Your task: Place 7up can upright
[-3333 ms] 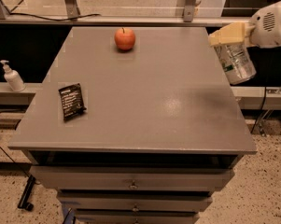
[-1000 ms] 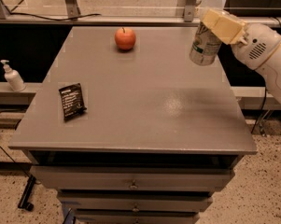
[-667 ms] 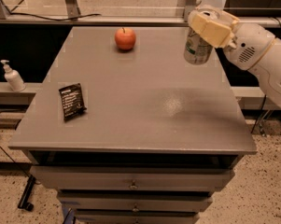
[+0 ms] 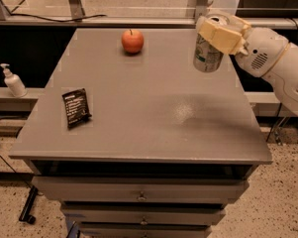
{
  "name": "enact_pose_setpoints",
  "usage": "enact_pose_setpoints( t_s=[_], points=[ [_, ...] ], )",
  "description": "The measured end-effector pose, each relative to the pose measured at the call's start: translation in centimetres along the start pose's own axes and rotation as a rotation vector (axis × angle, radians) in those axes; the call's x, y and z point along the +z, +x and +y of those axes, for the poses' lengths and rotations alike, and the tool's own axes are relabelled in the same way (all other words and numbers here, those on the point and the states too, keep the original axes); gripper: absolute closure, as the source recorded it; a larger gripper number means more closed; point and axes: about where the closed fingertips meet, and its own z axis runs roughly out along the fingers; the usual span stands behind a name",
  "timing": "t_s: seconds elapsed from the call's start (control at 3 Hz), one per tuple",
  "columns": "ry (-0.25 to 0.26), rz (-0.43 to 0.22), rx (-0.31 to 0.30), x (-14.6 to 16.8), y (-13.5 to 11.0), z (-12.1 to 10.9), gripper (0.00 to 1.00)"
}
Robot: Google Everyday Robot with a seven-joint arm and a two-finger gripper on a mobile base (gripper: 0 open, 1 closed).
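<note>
7up can (image 4: pixel 207 56) leftward, end effector (image 4: pixel 218 32) over table (image 4: pixel 138 118)

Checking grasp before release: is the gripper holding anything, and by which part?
Yes: the gripper at the far right of the grey table grips the silver-white aluminium 7up can around its upper half.

A grey cabinet stands mid-room, its flat surface (image 4: pixel 148 113) matte with a pale sheen right of centre. Drawers (image 4: pixel 141 190) stack below the surface. Speckled floor (image 4: pixel 5 202) surrounds the cabinet; a metal-framed window rail (image 4: pixel 74 1) runs behind it. The gripper (image 4: pixel 220 33) holds the 7up can (image 4: pixel 206 58) above the cabinet's far right corner.
</note>
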Motion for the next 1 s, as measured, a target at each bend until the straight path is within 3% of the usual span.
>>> enact_pose_setpoints(
  t_s=[0.33,1.0],
  points=[
    [-0.023,0.032,0.009,-0.6,2.1,0.4,1.00],
    [-0.096,0.047,-0.037,-1.7,5.9,-0.1,1.00]
  ],
)
